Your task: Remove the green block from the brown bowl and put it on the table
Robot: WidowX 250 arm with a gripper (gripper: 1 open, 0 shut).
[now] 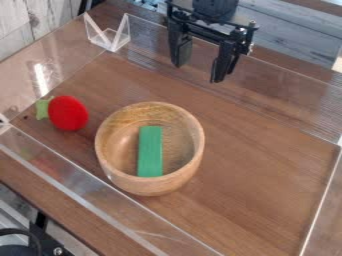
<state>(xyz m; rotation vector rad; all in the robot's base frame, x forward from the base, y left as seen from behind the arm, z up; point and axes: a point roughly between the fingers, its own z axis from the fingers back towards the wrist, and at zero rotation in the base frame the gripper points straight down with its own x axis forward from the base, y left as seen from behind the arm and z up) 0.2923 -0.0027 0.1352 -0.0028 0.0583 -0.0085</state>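
Note:
The green block (150, 150) lies flat inside the brown bowl (120, 166), running near to far across its bottom. The bowl rests on the wood-grain table (261, 150), toward the front. My gripper (199, 62) hangs above the far part of the table, pointing down, well behind and above the bowl. Its two black fingers stand apart with nothing between them. It touches neither bowl nor block.
A red ball (67, 113) with a small green piece beside it lies left of the bowl. Clear acrylic walls (60, 180) edge the table at the front, left and back. A clear triangular stand (107, 33) sits at the far left.

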